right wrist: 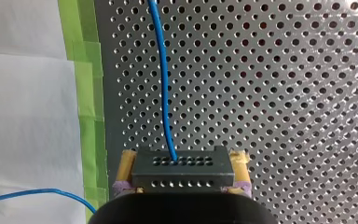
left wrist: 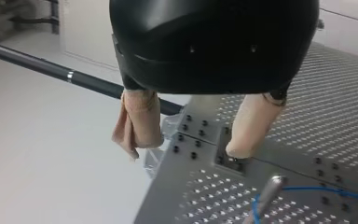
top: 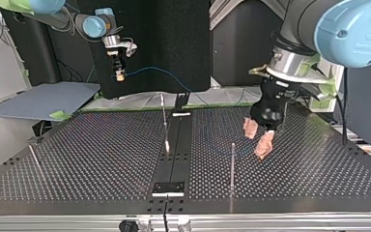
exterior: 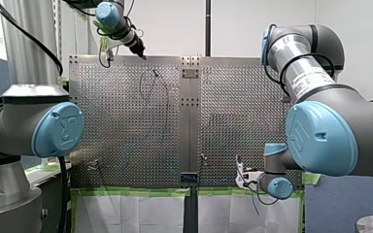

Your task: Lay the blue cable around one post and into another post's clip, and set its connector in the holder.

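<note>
Blue thin cable [right wrist: 162,70] runs from the dark grey slotted block connector [right wrist: 182,173], which is clamped between the yellow pads of my right hand [right wrist: 182,163], above the perforated metal tabletop [right wrist: 284,93] edge. Farther along, the cable touches a thin metal post [left wrist: 266,192]; wrapped or not, cannot tell. My left hand [left wrist: 189,144] hangs near that post, beige pads apart, empty. Likely early: clip and holder not yet done.

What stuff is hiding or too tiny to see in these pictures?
Left wrist view: the post is cut off by the edge, so whether the blue cable loops it is unclear.
Front view: the blue cable is too thin to follow.
Top view: the posts are too thin to show which has a clip.
</note>
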You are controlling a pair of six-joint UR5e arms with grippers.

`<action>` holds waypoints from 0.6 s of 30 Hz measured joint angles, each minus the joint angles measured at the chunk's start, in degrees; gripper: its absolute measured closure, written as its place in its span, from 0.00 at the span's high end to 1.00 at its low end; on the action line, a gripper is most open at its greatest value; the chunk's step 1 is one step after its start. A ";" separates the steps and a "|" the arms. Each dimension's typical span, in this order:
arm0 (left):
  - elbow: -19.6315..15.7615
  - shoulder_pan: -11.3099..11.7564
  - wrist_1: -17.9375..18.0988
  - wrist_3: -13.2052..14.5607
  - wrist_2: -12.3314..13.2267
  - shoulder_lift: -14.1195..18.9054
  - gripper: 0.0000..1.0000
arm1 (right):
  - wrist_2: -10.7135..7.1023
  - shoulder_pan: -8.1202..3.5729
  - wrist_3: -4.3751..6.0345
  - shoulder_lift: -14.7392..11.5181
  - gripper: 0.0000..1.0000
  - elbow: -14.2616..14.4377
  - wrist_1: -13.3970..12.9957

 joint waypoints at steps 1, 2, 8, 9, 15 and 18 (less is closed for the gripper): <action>-0.01 -0.08 -0.50 0.53 -0.11 0.00 1.00 | 0.00 0.03 0.00 0.00 0.01 0.00 0.01; -0.04 -0.19 -1.20 1.25 -0.25 0.00 1.00 | 0.00 0.06 -0.01 0.00 0.01 -0.01 0.04; -0.48 -0.57 -2.45 4.79 -1.72 0.00 1.00 | -0.02 0.17 -0.08 0.00 0.01 0.00 0.25; -0.69 -0.57 -2.44 5.25 -2.00 0.00 1.00 | -0.01 0.19 -0.09 0.00 0.01 -0.01 0.28; -2.14 -0.33 -1.63 8.51 -3.10 -0.02 1.00 | 0.00 0.36 -0.15 0.00 0.01 0.01 0.36; -2.30 -0.28 -1.80 10.37 -4.32 -0.03 1.00 | 0.00 0.43 -0.18 0.00 0.01 0.00 0.36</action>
